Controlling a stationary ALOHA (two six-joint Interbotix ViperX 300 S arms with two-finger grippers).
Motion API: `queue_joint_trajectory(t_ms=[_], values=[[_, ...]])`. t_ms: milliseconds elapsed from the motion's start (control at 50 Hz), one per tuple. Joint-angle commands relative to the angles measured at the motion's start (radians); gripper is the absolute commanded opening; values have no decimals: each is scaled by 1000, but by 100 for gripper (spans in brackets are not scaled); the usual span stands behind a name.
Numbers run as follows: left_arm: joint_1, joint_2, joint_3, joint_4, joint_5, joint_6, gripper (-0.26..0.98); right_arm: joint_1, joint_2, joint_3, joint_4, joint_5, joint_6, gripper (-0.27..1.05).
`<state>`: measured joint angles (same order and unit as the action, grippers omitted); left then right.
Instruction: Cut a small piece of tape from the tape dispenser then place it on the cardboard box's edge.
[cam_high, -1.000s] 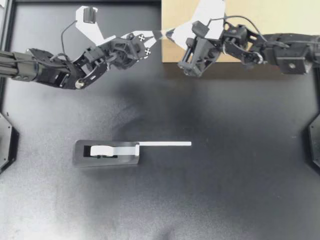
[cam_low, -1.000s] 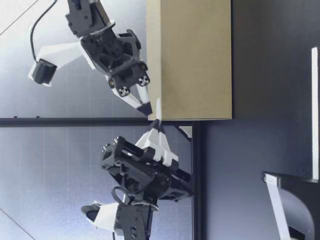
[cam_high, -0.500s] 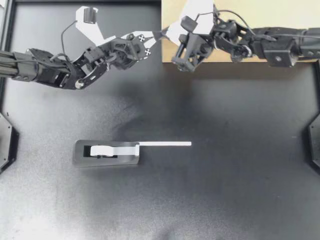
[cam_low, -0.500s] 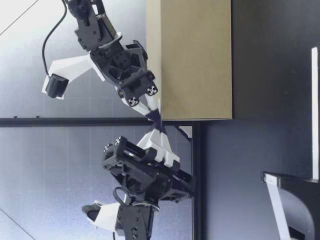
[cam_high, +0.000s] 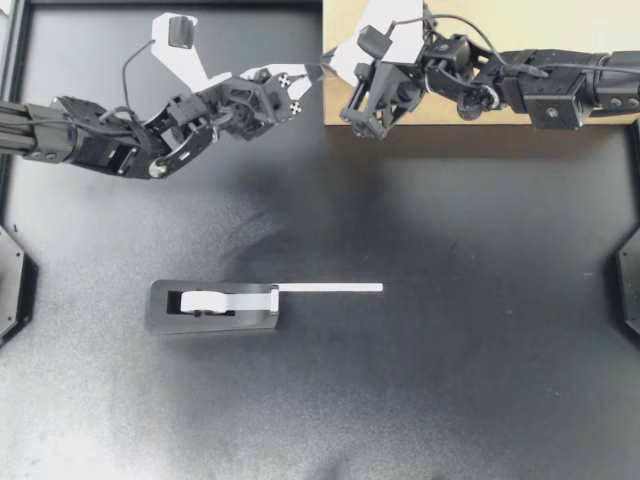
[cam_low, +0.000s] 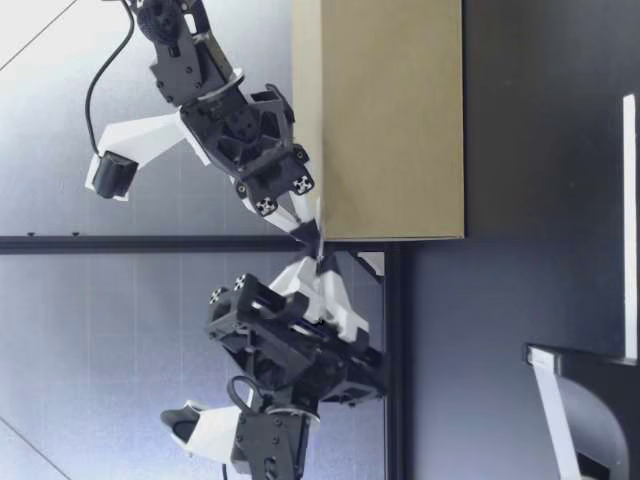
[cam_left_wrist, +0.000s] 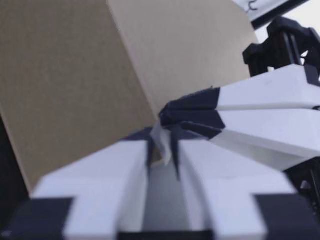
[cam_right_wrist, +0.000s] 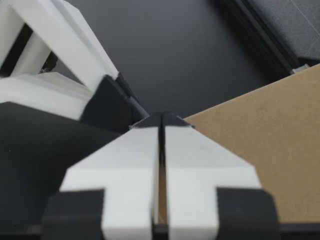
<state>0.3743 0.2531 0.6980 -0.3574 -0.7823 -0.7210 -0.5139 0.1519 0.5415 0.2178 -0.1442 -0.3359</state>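
The black worktop (cam_high: 450, 380) is carrying a dark tape dispenser (cam_high: 212, 306), and a white strip of tape (cam_high: 330, 288) is reaching out flat from its end. A cardboard box (cam_high: 560, 25) is standing at the far edge, well apart from it.

1. the cardboard box (cam_high: 560, 30) is cut off in the top view.
2. at the box's corner, where my left gripper (cam_high: 306, 80) and my right gripper (cam_high: 330, 68) meet, the piece of tape (cam_left_wrist: 161, 144) is too small to see from above and only a blurred sliver in the left wrist view; whether it touches the box cannot be told.
3. well apart from the box, the tape dispenser (cam_low: 585, 400) is cut off in the low view.
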Motion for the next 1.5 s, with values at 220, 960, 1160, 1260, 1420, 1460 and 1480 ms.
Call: queue_joint_trajectory(t_ms=[220,960,1160,1260,1420,1460,1480], values=[[-11,-66,18,6,-14,38,25,-23,-48,-20,0,-12,3,-11],[-302,-514,278,173,5,718,25,367,-557,258,11,-67,141,-11],[-368,-540,272,275,5,730,25,457,-558,295,12,-107,170,-11],[-371,-540,270,284,5,726,25,469,-554,291,12,-117,173,-11],[-371,-541,268,284,5,736,25,469,-554,301,11,-141,172,-11],[-371,-541,268,284,5,739,25,469,-554,305,11,-152,173,-11],[-371,-543,268,284,5,741,25,469,-554,308,11,-156,172,-11]])
